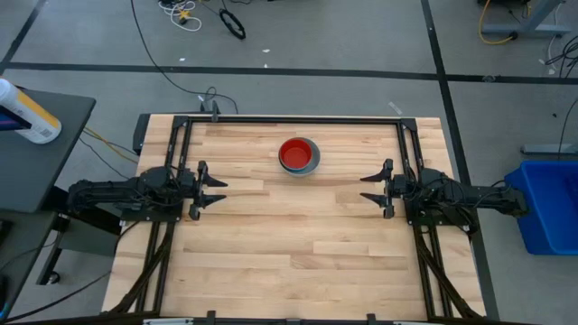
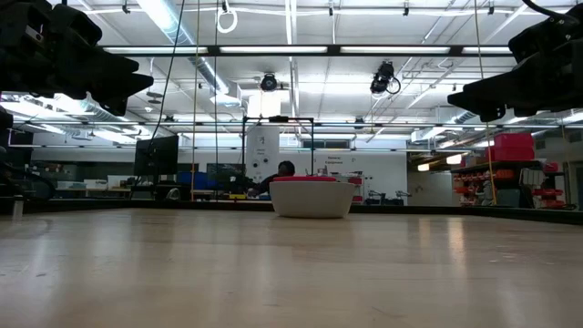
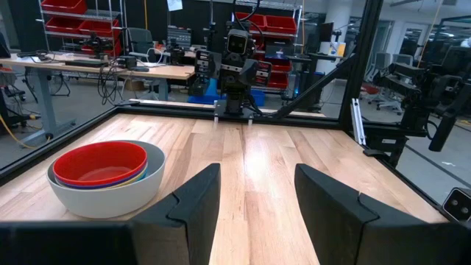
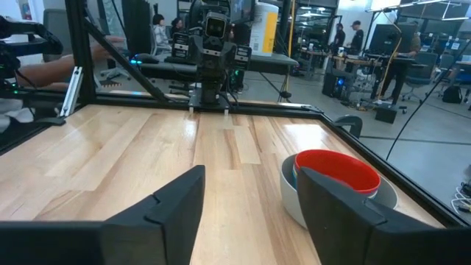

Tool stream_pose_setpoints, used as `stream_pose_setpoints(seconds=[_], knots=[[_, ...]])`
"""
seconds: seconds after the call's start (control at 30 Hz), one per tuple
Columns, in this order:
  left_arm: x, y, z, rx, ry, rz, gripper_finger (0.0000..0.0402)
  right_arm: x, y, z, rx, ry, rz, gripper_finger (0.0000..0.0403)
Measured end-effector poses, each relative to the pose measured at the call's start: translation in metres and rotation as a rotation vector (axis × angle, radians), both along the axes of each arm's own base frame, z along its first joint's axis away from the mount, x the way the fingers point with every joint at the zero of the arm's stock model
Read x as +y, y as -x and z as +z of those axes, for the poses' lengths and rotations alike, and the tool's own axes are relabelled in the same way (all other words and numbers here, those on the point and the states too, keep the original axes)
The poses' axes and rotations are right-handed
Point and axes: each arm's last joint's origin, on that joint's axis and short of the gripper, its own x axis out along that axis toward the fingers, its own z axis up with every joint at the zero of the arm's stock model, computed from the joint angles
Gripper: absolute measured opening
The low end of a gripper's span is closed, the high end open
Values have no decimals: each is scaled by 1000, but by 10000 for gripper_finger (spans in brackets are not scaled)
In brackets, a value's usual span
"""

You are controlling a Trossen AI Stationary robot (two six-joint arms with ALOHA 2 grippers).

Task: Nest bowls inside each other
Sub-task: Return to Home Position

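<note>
The bowls stand as one nested stack on the table's far middle: a red bowl on top, yellow and blue rims just under it, a grey bowl outermost with its base on the wood. My left gripper hovers open at the left side, pointing level toward the table's right. My right gripper hovers open at the right side, facing it. Both are well clear of the stack, nothing between their fingers.
A black frame rims the table's far, left and right sides. A blue bin stands off the table to the right, a dark side table with a bottle to the left. Bare wood lies between and in front of the grippers.
</note>
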Motion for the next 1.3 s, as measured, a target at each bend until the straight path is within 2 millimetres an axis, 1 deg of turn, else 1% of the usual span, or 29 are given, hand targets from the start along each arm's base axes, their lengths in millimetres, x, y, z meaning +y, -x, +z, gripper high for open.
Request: stream_pose_setpoints(seconds=[0.9, 1.3], knots=[[0, 0, 0, 0, 0, 0, 183, 0, 0, 0, 0, 0, 0, 188], [0, 0, 0, 0, 0, 0, 183, 0, 0, 0, 0, 0, 0, 203]])
